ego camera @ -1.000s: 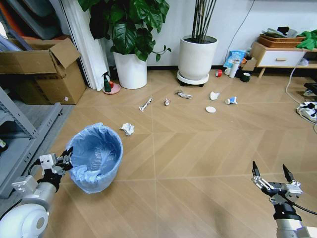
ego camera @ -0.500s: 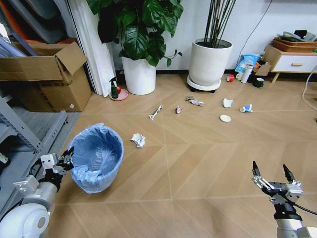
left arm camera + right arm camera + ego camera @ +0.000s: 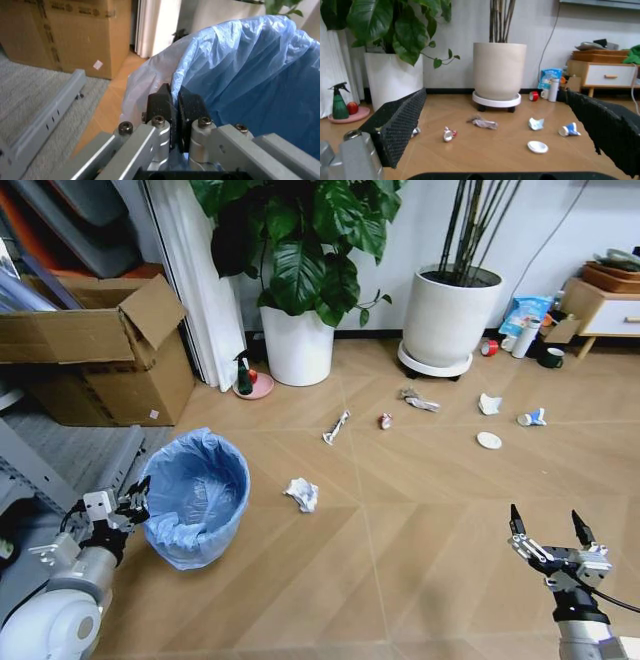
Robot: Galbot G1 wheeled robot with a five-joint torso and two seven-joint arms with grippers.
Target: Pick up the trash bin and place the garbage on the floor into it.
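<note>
Blue crinkled plastic lines the trash bin (image 3: 195, 497), which stands on the floor (image 3: 400, 530) at the near left of the head view, beside a grey mat (image 3: 85, 450) and in front of a cardboard box (image 3: 95, 345). The left tool (image 3: 135, 502) sits at the bin's left rim, its fingers closed on the edge of the bag. The right tool (image 3: 546, 525) hangs over bare floor at the near right, fingers spread wide and holding nothing. The garbage is spread across the floor beyond the bin: a crumpled white paper (image 3: 302, 494) just right of the bin, a twisted wrapper (image 3: 336, 426), a small red-and-white scrap (image 3: 385, 420), a grey crumpled scrap (image 3: 419, 401), a white tissue (image 3: 489, 403), a white disc (image 3: 489, 440) and a blue-and-white packet (image 3: 531, 418), all near two white plant pots (image 3: 296, 345) by the far wall. From the left wrist, the tool's two dark fingers (image 3: 162, 107) are pressed together with the bin's blue bag (image 3: 250, 75) pinched between them at the rim. From the right wrist, two black ribbed fingers (image 3: 402, 123) stand far apart with nothing between them, framing the scraps, the disc (image 3: 538, 146) and the packet (image 3: 568, 129) farther off on the floor.
</note>
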